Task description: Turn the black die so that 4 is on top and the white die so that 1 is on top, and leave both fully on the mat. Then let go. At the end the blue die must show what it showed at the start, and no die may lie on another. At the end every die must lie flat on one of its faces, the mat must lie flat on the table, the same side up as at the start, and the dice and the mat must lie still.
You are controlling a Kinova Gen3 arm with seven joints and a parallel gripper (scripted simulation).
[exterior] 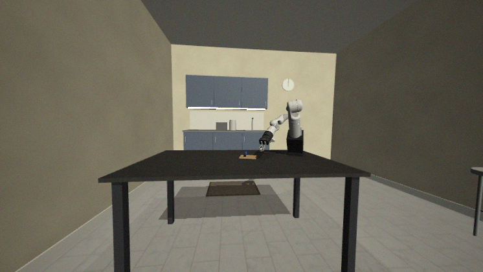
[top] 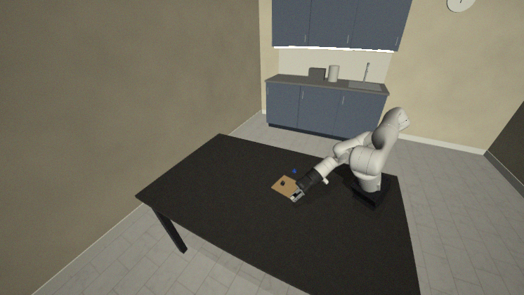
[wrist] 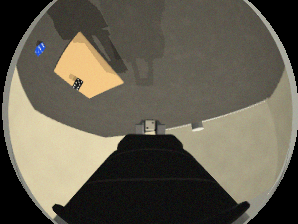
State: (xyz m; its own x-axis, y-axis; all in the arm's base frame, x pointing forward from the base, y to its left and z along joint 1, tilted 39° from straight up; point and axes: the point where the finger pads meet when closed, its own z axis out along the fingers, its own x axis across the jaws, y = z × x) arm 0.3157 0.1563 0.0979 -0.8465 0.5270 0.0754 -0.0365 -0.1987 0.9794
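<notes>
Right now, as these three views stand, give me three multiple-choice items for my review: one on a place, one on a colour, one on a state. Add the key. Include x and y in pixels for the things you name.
1. Where is the black die [top: 282,182] [wrist: 77,83]?
A) between the gripper's fingers
B) on the mat [top: 286,190] [wrist: 88,65]
C) on the floor

2. What colour is the die lying off the mat?
A) blue
B) red
C) green

3. What is the gripper [top: 296,196] [exterior: 261,147] [wrist: 150,124] doing?
A) standing open with nothing in it
B) holding the black die
C) holding the white die

Key:
1 B: the top and wrist views show its dark cube on the tan mat.
2 A: the blue die [top: 294,171] [wrist: 40,48] lies on the table beside the mat.
3 C: the wrist view shows the white die [wrist: 150,125] between the fingers.
</notes>
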